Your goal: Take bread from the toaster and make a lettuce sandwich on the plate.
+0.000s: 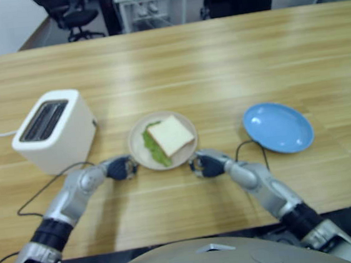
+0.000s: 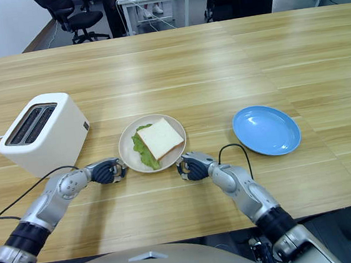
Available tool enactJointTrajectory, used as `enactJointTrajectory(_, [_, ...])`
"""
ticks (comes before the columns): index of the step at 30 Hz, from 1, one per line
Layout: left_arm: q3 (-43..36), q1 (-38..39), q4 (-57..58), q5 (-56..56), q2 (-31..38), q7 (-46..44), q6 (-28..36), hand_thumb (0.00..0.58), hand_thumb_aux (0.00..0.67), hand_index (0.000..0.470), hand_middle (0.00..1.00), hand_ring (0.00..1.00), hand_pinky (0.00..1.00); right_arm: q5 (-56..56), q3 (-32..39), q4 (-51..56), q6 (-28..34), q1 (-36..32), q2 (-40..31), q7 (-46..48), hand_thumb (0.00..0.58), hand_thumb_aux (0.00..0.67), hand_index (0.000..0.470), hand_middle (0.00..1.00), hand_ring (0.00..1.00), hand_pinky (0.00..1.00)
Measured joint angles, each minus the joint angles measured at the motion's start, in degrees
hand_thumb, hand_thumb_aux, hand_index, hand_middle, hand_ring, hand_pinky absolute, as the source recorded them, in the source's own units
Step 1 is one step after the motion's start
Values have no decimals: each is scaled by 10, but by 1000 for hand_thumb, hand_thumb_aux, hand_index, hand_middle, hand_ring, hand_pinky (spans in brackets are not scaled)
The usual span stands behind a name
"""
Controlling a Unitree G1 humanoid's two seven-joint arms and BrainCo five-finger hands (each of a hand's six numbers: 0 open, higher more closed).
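Left hand (image 2: 107,172) and right hand (image 2: 192,166), fingers curled on nothing, are moving just beside the plate (image 2: 124,148), one at each side. The plate carries bread (image 2: 163,138) over lettuce (image 2: 141,150) (leaf edge exposed). Toaster (image 2: 38,134) stands farther left, blue plate (image 2: 266,129) farther right.

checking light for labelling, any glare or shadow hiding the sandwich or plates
Left eye view: small white glints on the blue plate, a pale sheen across the table. Right eye view: the sandwich on its beige plate is evenly lit, nothing hidden; the toaster throws only a soft shadow.
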Motion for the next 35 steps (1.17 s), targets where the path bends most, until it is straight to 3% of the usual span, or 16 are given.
enactJointTrajectory(3, [-9,-44,57,-7,-53,19,-6,580,670,460,1000,1000,1000,-1,3,74,-16,-54,19,-29,580,670,460,1000,1000,1000])
enactJointTrajectory(4, [-12,-56,74,-5,-67,31,-6,547,510,350,1000,1000,1000,-2,4,99,-21,-71,25,-43,580,670,460,1000,1000,1000])
enactJointTrajectory(6, [-15,-85,109,10,-81,73,3,517,449,308,1000,1000,1000,-3,5,152,-38,-104,33,-76,580,670,460,1000,1000,1000])
enactJointTrajectory(7, [-13,-93,121,18,-82,94,10,432,331,227,1000,1000,1000,-6,5,174,-45,-117,35,-94,580,670,460,1000,1000,1000])
enactJointTrajectory(8, [-13,-97,128,21,-82,106,14,128,79,54,898,898,898,-8,4,188,-50,-124,37,-108,580,670,460,1000,1000,1000])
enactJointTrajectory(9, [-12,-101,136,25,-83,125,19,0,0,0,376,376,376,-13,5,209,-57,-136,39,-131,580,670,460,894,894,894])
enactJointTrajectory(10, [-11,-101,138,27,-85,140,22,0,0,0,0,0,0,-17,4,223,-62,-144,40,-154,474,384,263,0,0,0])
enactJointTrajectory(11, [-10,-101,138,27,-85,148,23,0,0,0,0,0,0,-22,4,231,-63,-149,39,-170,0,0,0,0,0,0])
enactJointTrajectory(16, [17,-94,130,13,-87,189,38,0,0,0,0,0,0,-17,-18,175,-102,-126,27,-225,0,0,0,0,0,0])
enactJointTrajectory(20, [106,-61,87,-71,-124,231,40,0,0,0,0,0,0,69,-74,77,-136,-70,26,-221,0,0,0,0,0,0])
enactJointTrajectory(26, [186,-44,5,-222,-236,260,-48,0,0,0,0,0,0,279,-175,-42,-138,-6,81,-169,0,0,0,0,0,0])
enactJointTrajectory(30, [197,-54,21,-254,-283,283,-93,0,0,0,0,0,0,372,-219,-41,-126,-6,127,-146,0,0,0,0,0,0])
enactJointTrajectory(35, [219,-86,113,-277,-302,302,-147,0,0,0,0,0,0,401,-266,53,-126,-44,164,-160,0,0,0,0,0,0])
